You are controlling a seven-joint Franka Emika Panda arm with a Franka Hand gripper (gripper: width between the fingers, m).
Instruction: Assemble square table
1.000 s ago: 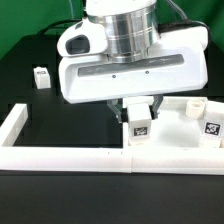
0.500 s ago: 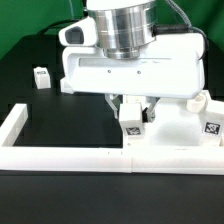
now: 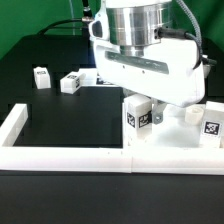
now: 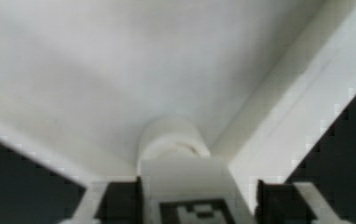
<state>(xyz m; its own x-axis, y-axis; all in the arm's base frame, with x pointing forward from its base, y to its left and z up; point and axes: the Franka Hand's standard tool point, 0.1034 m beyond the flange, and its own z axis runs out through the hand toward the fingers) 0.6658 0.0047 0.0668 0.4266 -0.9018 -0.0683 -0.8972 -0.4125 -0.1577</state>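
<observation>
My gripper (image 3: 141, 106) is shut on a white leg block (image 3: 137, 119) with a black-and-white tag and holds it upright over the near left corner of the square table slab (image 3: 176, 137). The slab lies at the exterior view's right and carries a tagged leg block. A short white leg piece (image 3: 193, 113) stands on the slab. Two more tagged leg blocks (image 3: 41, 77) (image 3: 71, 82) lie on the black table at the left. In the wrist view the held leg block (image 4: 200, 185) sits between my fingers (image 4: 122, 203), with the slab (image 4: 139, 70) behind it.
The low white border wall (image 3: 65, 156) runs along the front and turns back at the left (image 3: 14, 124). The slab rests against its inner side. The black table (image 3: 70, 120) lies between the wall and the loose leg blocks.
The hand has turned and shifted toward the exterior view's right with the leg block still held. A second loose leg block at the left now shows from behind it.
</observation>
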